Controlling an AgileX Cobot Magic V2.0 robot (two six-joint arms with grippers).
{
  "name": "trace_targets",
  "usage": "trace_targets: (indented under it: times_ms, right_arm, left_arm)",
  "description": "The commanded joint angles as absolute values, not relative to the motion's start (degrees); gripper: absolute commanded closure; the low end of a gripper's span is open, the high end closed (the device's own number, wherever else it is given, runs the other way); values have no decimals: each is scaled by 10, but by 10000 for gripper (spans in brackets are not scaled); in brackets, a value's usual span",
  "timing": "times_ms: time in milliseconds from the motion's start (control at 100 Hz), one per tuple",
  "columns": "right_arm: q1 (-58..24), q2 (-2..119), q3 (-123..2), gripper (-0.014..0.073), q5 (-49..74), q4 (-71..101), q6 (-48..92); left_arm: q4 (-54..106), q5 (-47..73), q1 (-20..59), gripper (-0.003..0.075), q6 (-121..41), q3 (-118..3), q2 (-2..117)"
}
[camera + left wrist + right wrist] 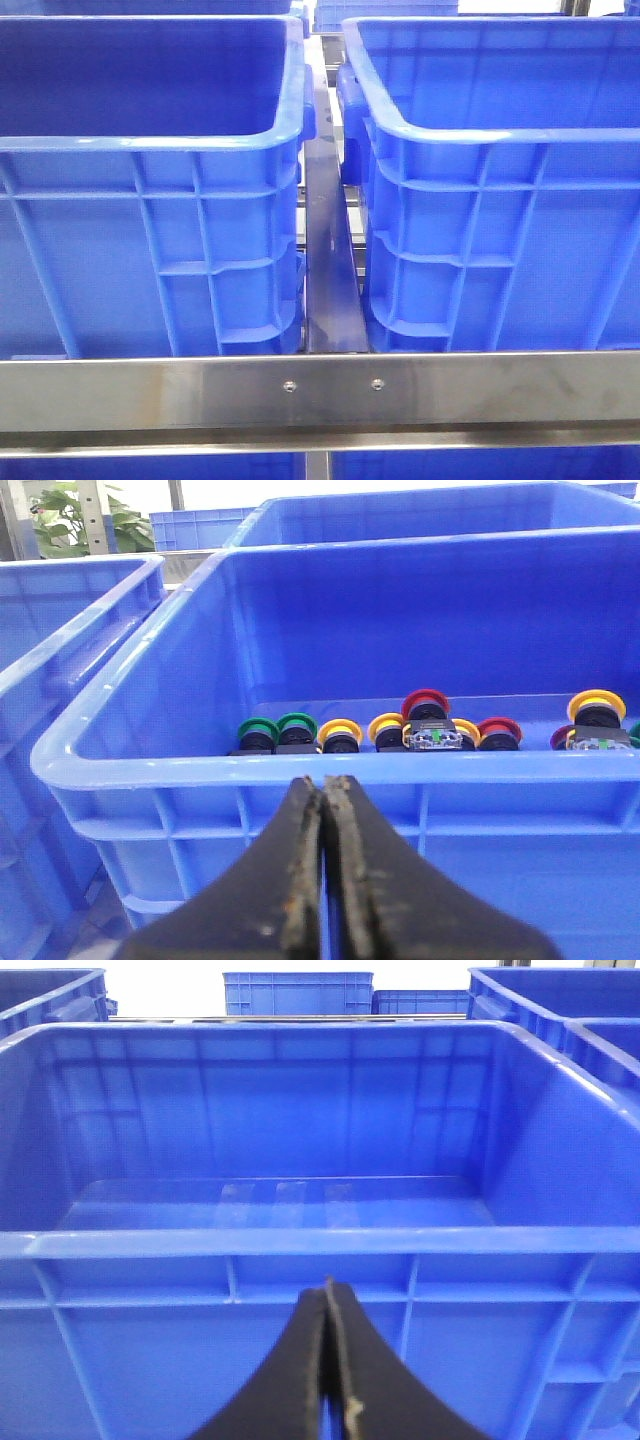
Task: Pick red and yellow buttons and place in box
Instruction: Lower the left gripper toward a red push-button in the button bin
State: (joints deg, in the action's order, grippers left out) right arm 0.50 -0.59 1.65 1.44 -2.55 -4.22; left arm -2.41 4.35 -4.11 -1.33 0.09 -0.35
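Observation:
In the left wrist view, a blue crate holds a row of small domed buttons on its floor: red ones, yellow ones and green ones. My left gripper is shut and empty, just outside that crate's near wall, below the rim. In the right wrist view, the box, a blue crate, has a bare floor. My right gripper is shut and empty, outside its near wall. Neither gripper shows in the front view.
The front view shows two blue crates side by side, left and right, their floors hidden. A dark strip runs between them. A steel rail crosses in front. More blue crates stand beside and behind.

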Motion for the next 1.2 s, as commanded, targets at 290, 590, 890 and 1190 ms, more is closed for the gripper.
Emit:
trace_targets:
  times_ms: [290,590,890,1190]
  right_arm:
    - [6,-20,7,663,-28,-24,-37]
    - [6,-20,7,663,-28,-24,-37]
    - [6,-20,7,663,-28,-24,-37]
    - [6,-20,7,663,-28,-24,-37]
  left_arm:
    - [-14,-11,-37,740,-12,11,-21]
    - [-13,73,-37,740,-12,-95,22]
    - [-16,164,-37,740,-12,-234,144]
    - [-16,202,-37,739,-12,-353,286]
